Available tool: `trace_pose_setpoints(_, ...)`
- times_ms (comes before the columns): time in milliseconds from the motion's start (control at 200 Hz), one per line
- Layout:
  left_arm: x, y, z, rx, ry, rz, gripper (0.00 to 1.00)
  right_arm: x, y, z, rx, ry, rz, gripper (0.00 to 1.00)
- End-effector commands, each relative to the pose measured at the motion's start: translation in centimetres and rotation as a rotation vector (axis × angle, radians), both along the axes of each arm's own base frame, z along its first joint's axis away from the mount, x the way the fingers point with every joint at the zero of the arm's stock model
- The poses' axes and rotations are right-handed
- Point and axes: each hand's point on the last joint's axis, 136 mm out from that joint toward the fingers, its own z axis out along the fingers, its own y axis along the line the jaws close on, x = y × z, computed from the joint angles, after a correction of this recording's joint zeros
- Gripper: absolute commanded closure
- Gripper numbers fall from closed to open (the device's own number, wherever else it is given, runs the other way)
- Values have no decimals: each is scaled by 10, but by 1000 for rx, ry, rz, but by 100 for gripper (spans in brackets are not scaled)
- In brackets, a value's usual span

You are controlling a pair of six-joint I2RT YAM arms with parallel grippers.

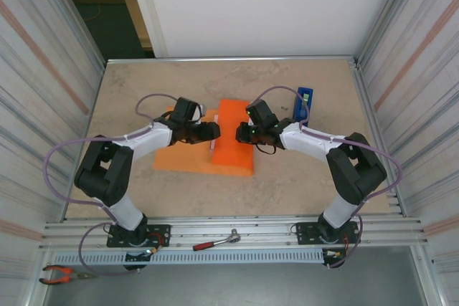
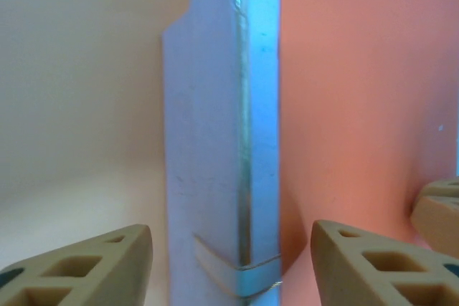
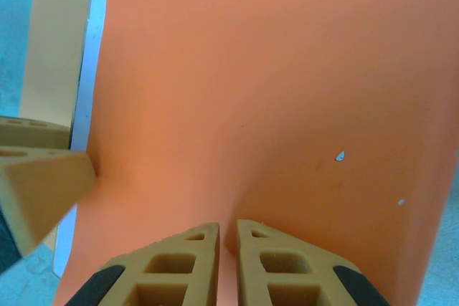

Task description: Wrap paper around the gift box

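Orange paper (image 1: 233, 150) is lying mid-table (image 1: 308, 177), its right part lying folded over the pale box (image 2: 215, 141). The box's edge is peeking out on the left of the fold. My left gripper (image 2: 231, 228) is standing open, fingers either side of that edge. My right gripper (image 3: 228, 228) is nearly closed just over the paper, facing the left one.

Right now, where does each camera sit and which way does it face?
Top external: above, behind the arm bases, looking down; left gripper and right gripper meet at the bright orange paper sheet.
Left wrist: faces the pale flat gift box past its open fingers.
Right wrist: faces the paper, fingers nearly closed in front of it.
Both wrist views share the paper.
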Motion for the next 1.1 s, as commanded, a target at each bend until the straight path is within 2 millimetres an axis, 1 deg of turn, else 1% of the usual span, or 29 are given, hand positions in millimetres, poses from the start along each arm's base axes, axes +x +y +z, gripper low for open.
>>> trace_pose_setpoints(0, 19, 6, 30, -4, -57, -16, 32, -14, -5, -28, -59, 65, 14, 85)
trace_pose_setpoints(65, 27, 3, 36, -7, -70, -29, 28, -14, -5, -29, -62, 67, 14, 85)
trace_pose_setpoints(135, 32, -4, 37, -21, -57, -55, 26, -14, -5, -29, -64, 67, 15, 86)
trace_pose_setpoints(301, 35, -15, 21, -15, -11, -78, 24, -15, -6, -31, -69, 71, 15, 86)
trace_pose_setpoints(506, 23, -21, 0, 25, 25, -105, 22, -15, -6, -31, -71, 71, 17, 87)
trace_pose_setpoints(631, 13, -17, -9, 59, 35, -97, 28, -16, -5, -31, -67, 71, 20, 87)
trace_pose_setpoints(767, 5, -9, -21, 85, 50, -65, 40, -14, -3, -28, -62, 70, 26, 87)
trace_pose_setpoints(842, 2, -5, -26, 92, 56, -51, 44, -9, -2, -19, -45, 63, 30, 87)
trace_pose_setpoints(937, -2, -2, -30, 96, 60, -38, 47, 2, -5, 0, -4, 31, 11, 87)
trace_pose_setpoints(1027, -3, 0, -31, 94, 55, -26, 48, 14, -8, 21, 54, -5, -13, 86)
trace_pose_setpoints(1092, -5, 0, -31, 93, 56, -22, 48, 24, -12, 30, 92, -10, -27, 85)
